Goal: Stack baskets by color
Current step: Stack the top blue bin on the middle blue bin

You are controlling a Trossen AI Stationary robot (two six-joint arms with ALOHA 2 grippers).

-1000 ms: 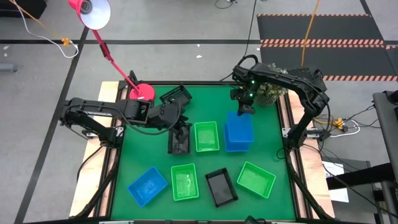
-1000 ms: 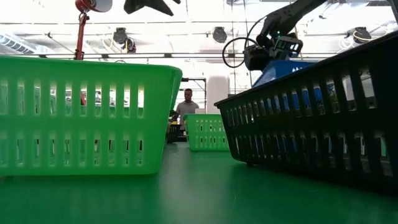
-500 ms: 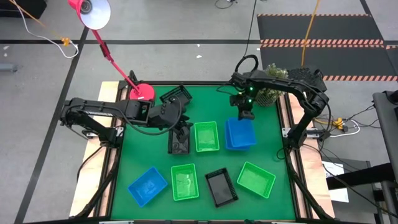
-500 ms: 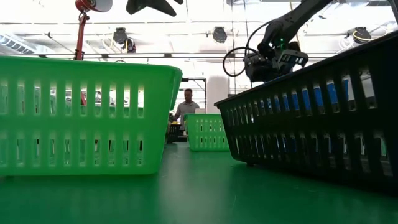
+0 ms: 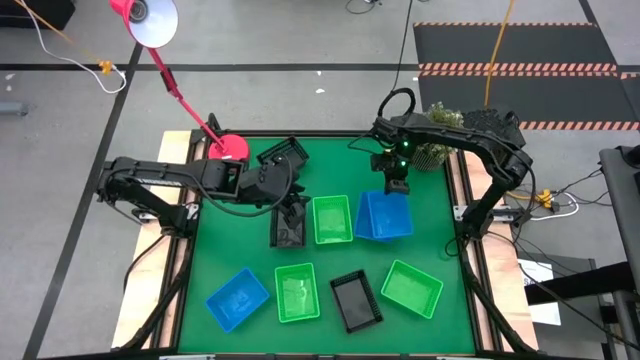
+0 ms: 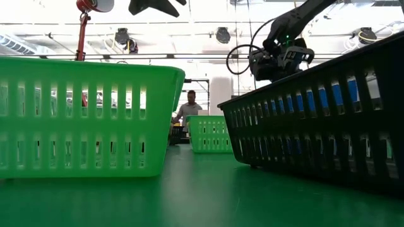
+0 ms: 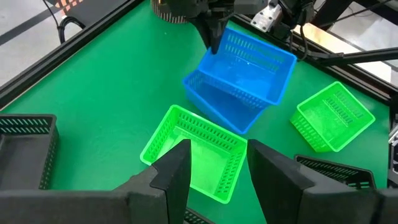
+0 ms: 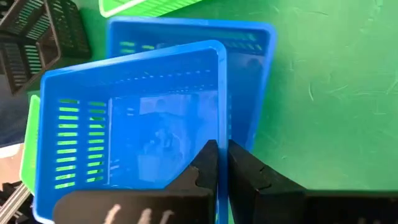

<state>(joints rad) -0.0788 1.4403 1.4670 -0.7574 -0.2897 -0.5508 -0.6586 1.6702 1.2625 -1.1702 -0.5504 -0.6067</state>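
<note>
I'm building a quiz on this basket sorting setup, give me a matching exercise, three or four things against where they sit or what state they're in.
Column one:
1. right tool
2. left tool
3. pink lamp base
4. lone blue basket

Column two:
A. table's far left corner
B. shut on the tilted blue basket
C. near left, by itself
D. open, above a black basket

Pairs: 1-B, 2-D, 3-A, 4-C

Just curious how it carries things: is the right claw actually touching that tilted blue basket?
Touching. In the right wrist view the right gripper has its fingers shut on the rim of the upper blue basket, no gap showing; the left wrist view shows the same pinch.
</note>
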